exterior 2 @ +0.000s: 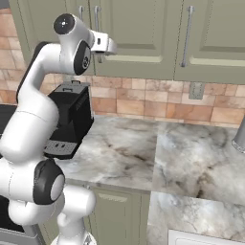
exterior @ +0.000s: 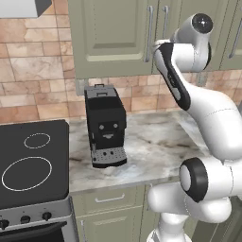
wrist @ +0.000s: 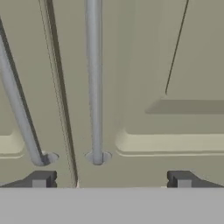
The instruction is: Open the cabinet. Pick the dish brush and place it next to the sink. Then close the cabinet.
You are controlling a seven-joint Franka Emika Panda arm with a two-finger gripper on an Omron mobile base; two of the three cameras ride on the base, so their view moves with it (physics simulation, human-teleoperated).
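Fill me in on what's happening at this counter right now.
The white robot arm has raised its pincer to the sage-green wall cabinet, jaws wide open and holding nothing. It is lined up with the right door's silver bar handle, which runs up between the fingertips. Both doors are shut. A black coffee machine stands on the marble counter below.

- The arm [exterior 2: 33,124] rises from the lower left of the frame and bends to the upper left.
- Its claw [exterior 2: 109,46] sits in the upper left, right at the cabinet [exterior 2: 139,33], by the two bar handles [exterior 2: 97,21].
- Both cabinet doors are shut.
- A black coffee machine [exterior 2: 72,119] stands on the marble surface [exterior 2: 158,153], partly behind the arm.
- A brick wall [exterior 2: 158,103] runs below the cabinet.
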